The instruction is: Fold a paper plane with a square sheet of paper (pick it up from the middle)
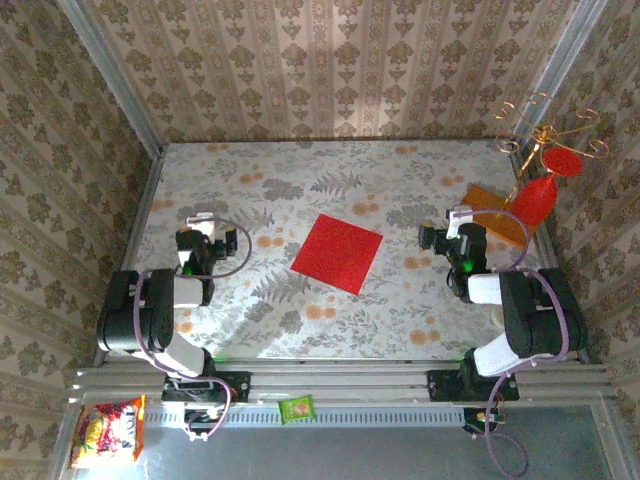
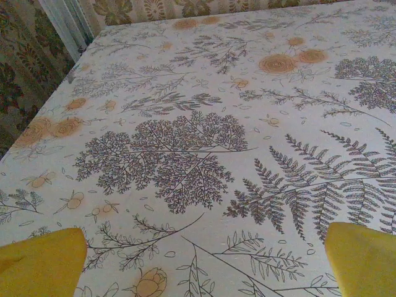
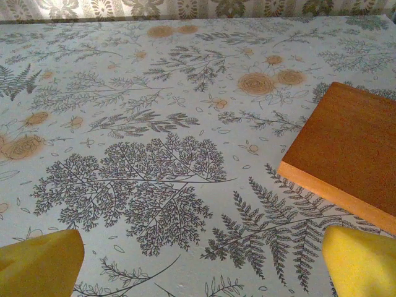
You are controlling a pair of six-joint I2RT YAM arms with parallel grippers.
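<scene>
The square sheet of paper (image 1: 337, 253) is bright red and lies flat and unfolded in the middle of the table, turned a little like a diamond. The paper plane is out of view. My left gripper (image 1: 204, 224) hovers well to the left of the sheet, open, its yellow fingertips (image 2: 43, 263) wide apart over bare tablecloth with nothing between them (image 2: 204, 266). My right gripper (image 1: 447, 228) is off to the sheet's right, also open (image 3: 204, 266) and empty, with yellow fingertips (image 3: 362, 260) low in the right wrist view.
An orange-brown wooden board (image 1: 495, 215) (image 3: 346, 148) lies just right of my right gripper. Behind it stands a red goblet-shaped ornament (image 1: 540, 195) on a gold wire stand (image 1: 545, 135). The floral-cloth table (image 1: 300, 170) is walled on three sides. Snack packets (image 1: 108, 432) lie below the rail.
</scene>
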